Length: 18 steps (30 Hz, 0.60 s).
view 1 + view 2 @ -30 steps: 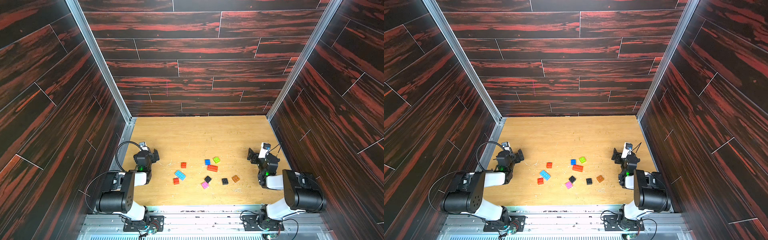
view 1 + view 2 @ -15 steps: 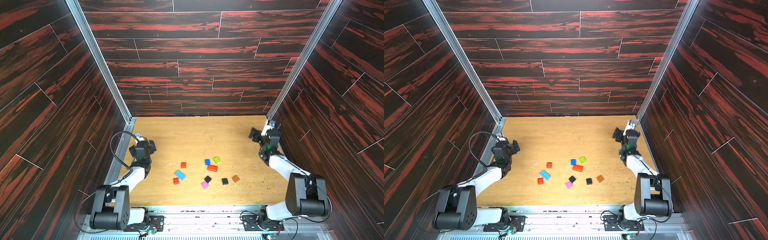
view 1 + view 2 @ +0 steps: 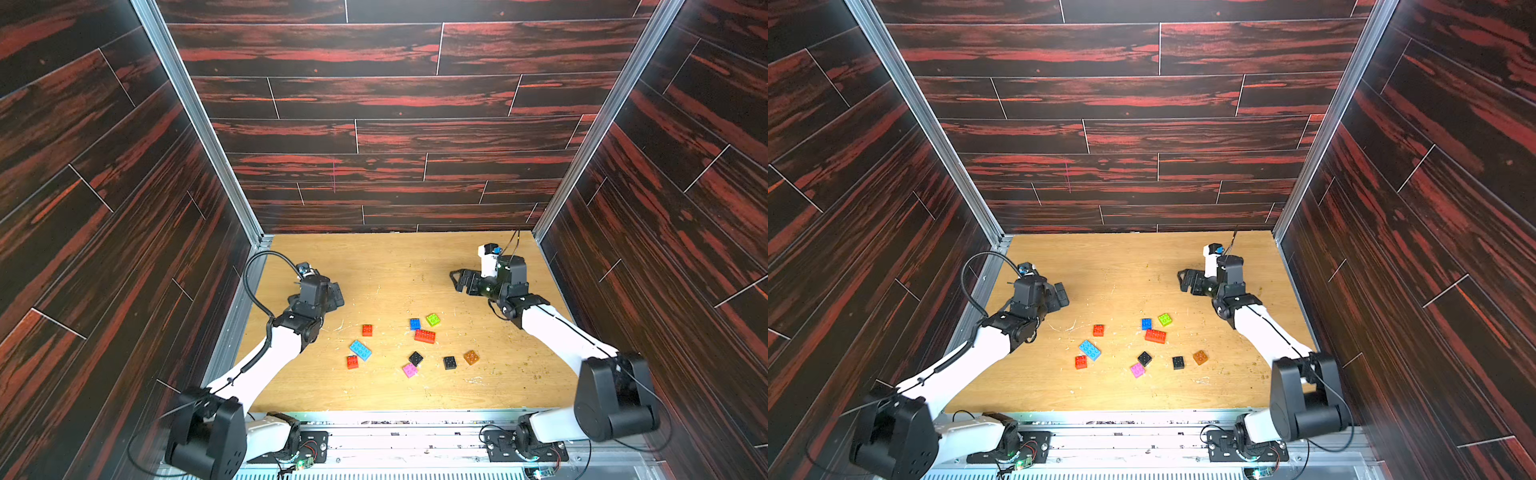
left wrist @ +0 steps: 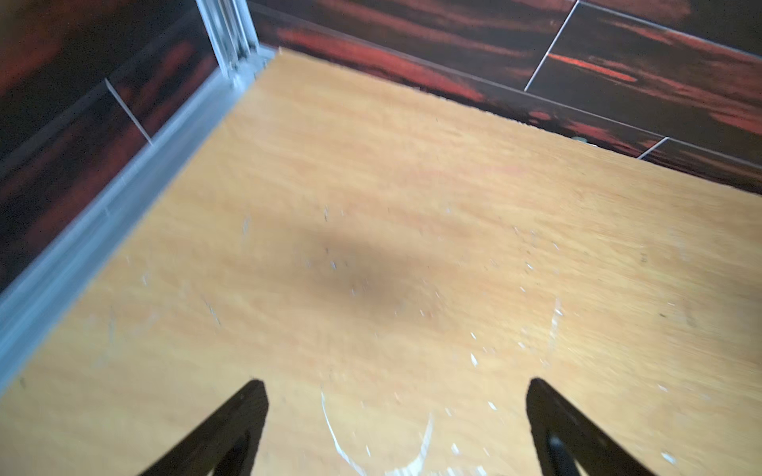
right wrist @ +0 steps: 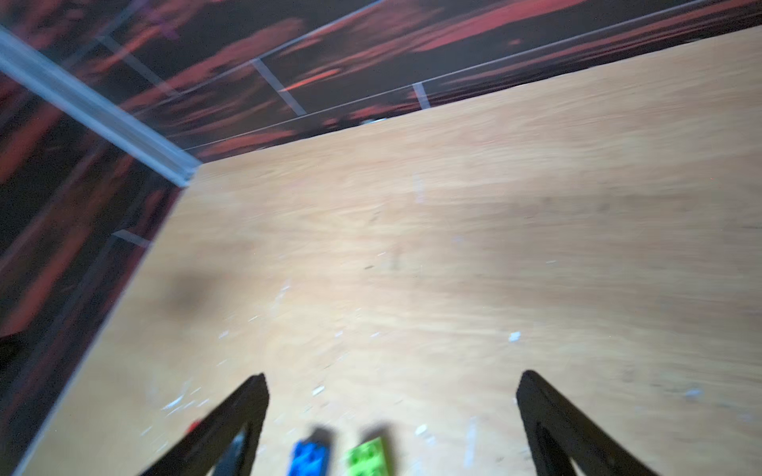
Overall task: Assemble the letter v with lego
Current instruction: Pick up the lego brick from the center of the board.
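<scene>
The lego lies loose on the wooden floor in both top views: a small red brick, a light blue oblong, another red, blue, lime green, a red oblong, black, pink, black, orange. My left gripper hangs open behind and left of them, over bare wood. My right gripper is open behind the blue and green bricks, holding nothing.
Dark red-streaked walls close in the floor on three sides, with metal rails along the wall feet. The arm bases stand on a metal frame at the front edge. Pale scratches and crumbs mark the wood.
Both arms have unfolded from their rest near the front. The left gripper rose and shifted right; the right gripper went back, then swung left toward the middle. The bricks have not moved.
</scene>
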### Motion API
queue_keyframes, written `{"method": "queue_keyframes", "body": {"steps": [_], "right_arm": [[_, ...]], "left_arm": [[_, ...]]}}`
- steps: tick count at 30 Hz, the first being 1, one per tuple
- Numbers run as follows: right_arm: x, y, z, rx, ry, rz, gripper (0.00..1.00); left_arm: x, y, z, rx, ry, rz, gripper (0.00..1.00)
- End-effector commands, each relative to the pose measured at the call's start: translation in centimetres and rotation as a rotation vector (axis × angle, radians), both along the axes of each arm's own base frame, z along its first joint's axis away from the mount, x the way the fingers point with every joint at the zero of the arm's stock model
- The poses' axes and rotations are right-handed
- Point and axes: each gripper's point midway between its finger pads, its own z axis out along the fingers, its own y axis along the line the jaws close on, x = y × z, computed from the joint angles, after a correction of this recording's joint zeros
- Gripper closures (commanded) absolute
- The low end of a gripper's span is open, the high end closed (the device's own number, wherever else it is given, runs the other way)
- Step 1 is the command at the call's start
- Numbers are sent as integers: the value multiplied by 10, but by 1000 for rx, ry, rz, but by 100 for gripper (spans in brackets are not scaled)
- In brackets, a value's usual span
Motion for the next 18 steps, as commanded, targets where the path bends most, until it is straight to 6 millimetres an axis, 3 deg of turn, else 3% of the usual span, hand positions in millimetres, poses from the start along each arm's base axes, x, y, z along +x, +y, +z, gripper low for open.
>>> {"method": "queue_keyframes", "body": {"steps": [1,10,18], "right_arm": [[-30,28,5,48,45,134,3],[-79,77,-2,-43,87,284,3],[-86,79,-22,-78,156,266,3]], "left_arm": [[-23,-12,-8,-86,88,5,0],[-55,-61,-51,-120,262,-138,3],[-72,-91,-80,-158,358,-101,8]]}}
